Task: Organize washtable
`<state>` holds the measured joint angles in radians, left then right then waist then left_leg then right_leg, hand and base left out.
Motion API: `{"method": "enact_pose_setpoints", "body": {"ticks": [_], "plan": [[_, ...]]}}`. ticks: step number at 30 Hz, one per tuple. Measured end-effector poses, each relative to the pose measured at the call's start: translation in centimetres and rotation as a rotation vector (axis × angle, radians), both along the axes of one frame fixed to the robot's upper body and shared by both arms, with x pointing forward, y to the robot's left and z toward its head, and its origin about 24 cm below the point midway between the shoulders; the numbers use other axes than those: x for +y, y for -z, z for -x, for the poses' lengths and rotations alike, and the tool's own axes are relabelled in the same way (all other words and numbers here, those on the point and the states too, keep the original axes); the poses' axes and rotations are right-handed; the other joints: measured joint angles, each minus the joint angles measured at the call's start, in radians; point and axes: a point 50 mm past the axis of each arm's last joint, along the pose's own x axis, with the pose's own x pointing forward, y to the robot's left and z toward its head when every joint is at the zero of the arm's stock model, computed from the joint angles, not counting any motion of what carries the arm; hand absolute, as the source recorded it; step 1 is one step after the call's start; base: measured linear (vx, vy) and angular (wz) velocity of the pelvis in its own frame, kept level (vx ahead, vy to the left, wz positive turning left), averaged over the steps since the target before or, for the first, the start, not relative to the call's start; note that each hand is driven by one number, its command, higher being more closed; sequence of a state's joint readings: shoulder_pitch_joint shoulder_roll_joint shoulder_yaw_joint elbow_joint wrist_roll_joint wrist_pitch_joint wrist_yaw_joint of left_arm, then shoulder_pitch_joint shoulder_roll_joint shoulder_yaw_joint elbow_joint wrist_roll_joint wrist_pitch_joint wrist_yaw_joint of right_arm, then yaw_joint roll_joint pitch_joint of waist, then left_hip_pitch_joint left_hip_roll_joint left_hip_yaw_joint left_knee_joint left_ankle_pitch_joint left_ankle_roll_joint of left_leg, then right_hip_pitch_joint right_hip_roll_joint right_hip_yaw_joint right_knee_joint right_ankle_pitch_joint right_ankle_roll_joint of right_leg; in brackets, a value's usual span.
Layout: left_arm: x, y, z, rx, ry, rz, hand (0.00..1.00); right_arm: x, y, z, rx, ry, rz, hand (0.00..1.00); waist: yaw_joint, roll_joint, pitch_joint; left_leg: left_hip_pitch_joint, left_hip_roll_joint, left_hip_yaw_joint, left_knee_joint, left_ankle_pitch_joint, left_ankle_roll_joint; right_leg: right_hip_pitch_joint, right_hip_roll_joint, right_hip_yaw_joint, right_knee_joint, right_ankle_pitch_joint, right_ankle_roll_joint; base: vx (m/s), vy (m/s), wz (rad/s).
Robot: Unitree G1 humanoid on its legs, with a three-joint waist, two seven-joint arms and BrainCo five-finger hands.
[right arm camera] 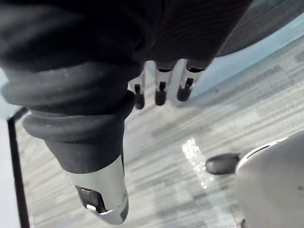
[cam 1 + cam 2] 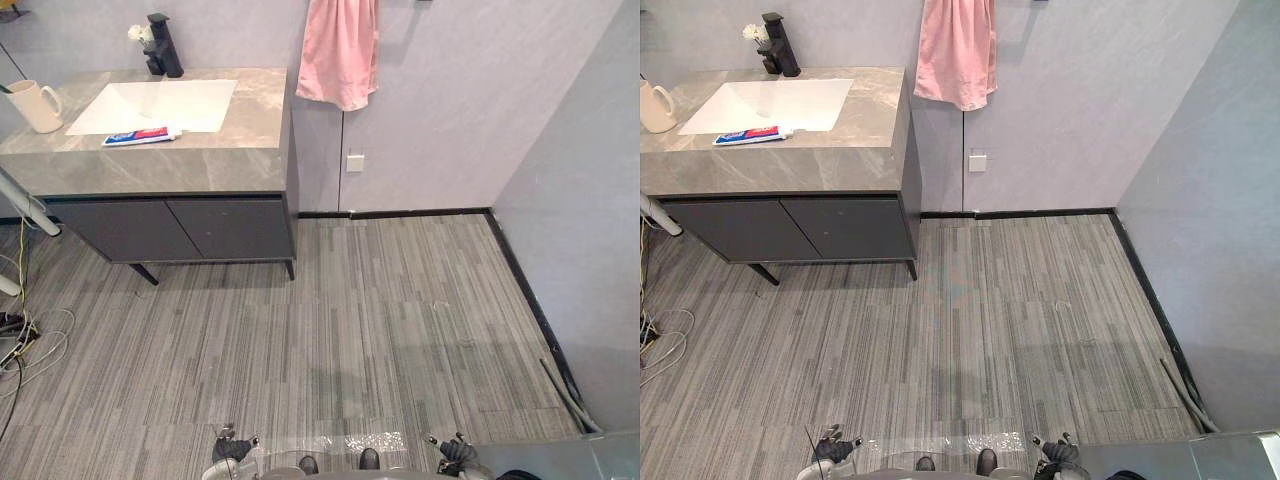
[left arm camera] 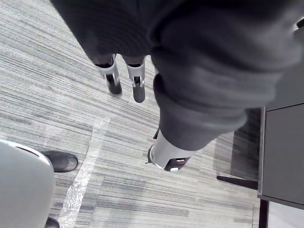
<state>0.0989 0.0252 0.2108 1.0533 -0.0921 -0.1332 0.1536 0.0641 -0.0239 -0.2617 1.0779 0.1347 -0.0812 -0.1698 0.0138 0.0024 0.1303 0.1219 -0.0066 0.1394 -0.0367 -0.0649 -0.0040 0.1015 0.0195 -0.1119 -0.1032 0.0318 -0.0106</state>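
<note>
The washtable (image 2: 200, 160) stands at the far left against the wall, with a grey stone top over dark cabinet doors (image 2: 180, 228). A white sink basin (image 2: 160, 105) is set into it, with a black faucet (image 2: 163, 45) behind. A red, white and blue toothpaste tube (image 2: 140, 136) lies on the basin's front rim. A cream cup (image 2: 35, 105) with a handle stands at the top's left end. My left hand (image 3: 166, 156) hangs over the floor, open and holding nothing. My right hand (image 1: 161, 90) also hangs open and holds nothing.
A pink towel (image 2: 338, 50) hangs on the wall right of the washtable, above a small wall socket (image 2: 355, 162). Striped grey floor lies between me and the cabinet. A grey hose (image 2: 570, 395) runs along the right wall. A white pipe (image 2: 25, 205) slants at the far left.
</note>
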Motion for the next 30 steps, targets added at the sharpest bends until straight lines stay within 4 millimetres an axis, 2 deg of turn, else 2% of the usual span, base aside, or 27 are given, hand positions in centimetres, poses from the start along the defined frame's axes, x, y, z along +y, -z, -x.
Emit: {"method": "enact_pose_setpoints", "body": {"ticks": [22,30], "plan": [[-0.32,0.06,-0.17,0.007,0.047,0.017,0.00,0.25,0.04,-0.29,0.007,-0.044,-0.013,0.00,0.000,0.000,0.000,0.001,0.002,0.006,-0.004,0.000,0.000,0.000,0.001,0.005,0.000,0.000,0.000,0.00,0.000,0.00],[-0.57,0.04,-0.55,0.000,0.072,0.032,0.00,0.41,0.02,-0.44,-0.003,-0.049,-0.030,0.00,0.002,-0.005,0.004,-0.010,0.013,0.039,-0.012,-0.006,-0.006,-0.021,0.012,0.030,0.004,-0.004,-0.003,0.01,-0.006,-0.10]]}}
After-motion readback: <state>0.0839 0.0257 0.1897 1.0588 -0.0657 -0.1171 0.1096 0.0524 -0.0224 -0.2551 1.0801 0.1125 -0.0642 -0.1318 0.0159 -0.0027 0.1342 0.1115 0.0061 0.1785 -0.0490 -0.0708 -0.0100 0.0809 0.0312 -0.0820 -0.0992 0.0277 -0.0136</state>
